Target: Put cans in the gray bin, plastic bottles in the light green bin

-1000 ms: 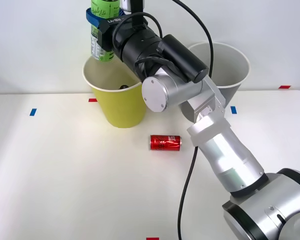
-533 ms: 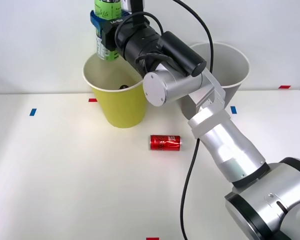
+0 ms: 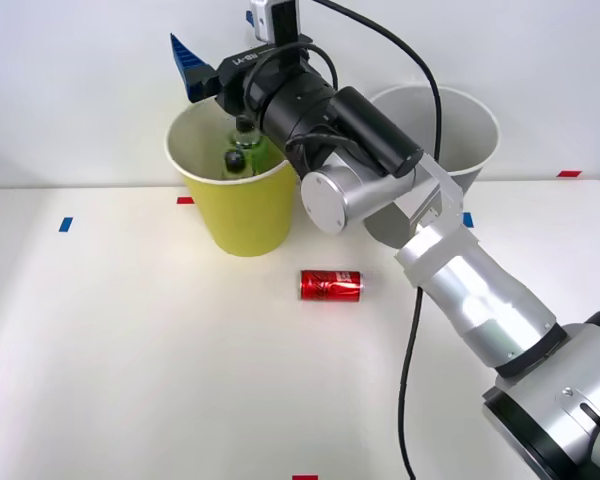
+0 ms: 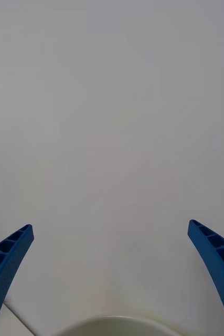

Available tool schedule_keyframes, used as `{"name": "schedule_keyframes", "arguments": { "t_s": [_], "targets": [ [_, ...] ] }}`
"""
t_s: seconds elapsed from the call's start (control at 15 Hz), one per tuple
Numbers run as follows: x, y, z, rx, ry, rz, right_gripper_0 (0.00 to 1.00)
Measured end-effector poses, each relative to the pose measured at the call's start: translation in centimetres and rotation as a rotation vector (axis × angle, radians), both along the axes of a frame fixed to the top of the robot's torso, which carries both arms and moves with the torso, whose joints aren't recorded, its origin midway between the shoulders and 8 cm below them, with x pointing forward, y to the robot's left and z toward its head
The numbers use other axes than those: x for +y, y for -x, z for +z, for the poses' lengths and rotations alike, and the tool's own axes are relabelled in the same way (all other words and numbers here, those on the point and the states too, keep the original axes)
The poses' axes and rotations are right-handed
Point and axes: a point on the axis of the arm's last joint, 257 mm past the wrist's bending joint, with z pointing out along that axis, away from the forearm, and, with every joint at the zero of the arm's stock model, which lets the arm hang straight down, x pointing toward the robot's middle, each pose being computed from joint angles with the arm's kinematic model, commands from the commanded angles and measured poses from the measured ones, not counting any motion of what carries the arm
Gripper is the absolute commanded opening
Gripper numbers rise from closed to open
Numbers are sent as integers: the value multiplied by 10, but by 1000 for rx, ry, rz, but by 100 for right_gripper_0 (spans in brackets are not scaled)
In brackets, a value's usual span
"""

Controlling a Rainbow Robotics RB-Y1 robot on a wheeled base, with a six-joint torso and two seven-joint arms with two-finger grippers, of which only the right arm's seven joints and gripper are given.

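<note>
- R gripper (image 3: 205, 70) is up above the light green bin (image 3: 242, 215), just over its rim; fingers spread wide, nothing between them.
- One blue finger (image 3: 188, 62) sticks out to the left of the black wrist in the front view; the other is hidden behind the wrist.
- Wrist view: both blue fingers (image 4: 7, 262) sit far apart at the corners w/ a plain pale wall between them; a curved white rim (image 4: 112, 323) shows below the gap.
- Plastic bottle (image 3: 242, 155) w/ green label and dark cap is inside the light green bin, tilted, neck up toward the gripper; not touching the fingers.
- Red can (image 3: 331, 285) lies on its side on the white table (image 3: 130, 350), just in front of the two bins, well apart from the gripper.
- Gray bin (image 3: 475, 140) stands upright to the right of the green one, partly hidden behind the arm; can't tell its contents.
- Small blue and red tape marks (image 3: 66, 224) on the table around the bins.
</note>
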Motion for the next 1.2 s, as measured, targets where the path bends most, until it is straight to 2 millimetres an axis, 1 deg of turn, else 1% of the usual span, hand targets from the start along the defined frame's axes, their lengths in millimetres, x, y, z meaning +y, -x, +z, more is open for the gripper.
{"name": "schedule_keyframes", "arguments": {
  "t_s": [0.2, 0.33, 0.47, 0.53, 0.67, 0.8, 0.93, 1.07, 1.2],
  "targets": [
    [-11, -2, 3, -20, -17, -8, 100],
    [-24, -2, 7, -44, -21, -19, 100],
    [-38, 8, 11, -69, -27, -19, 100],
    [-44, 16, 12, -82, -32, -14, 100],
    [-58, 37, 10, -99, -48, -5, 100],
    [-77, 59, -4, -100, -69, -6, 100],
    [-96, 75, -14, -117, -109, -21, 100],
    [-114, 90, -30, -114, -150, -40, 100],
    [-134, 108, -53, -92, -185, -72, 100]
  ]
}}
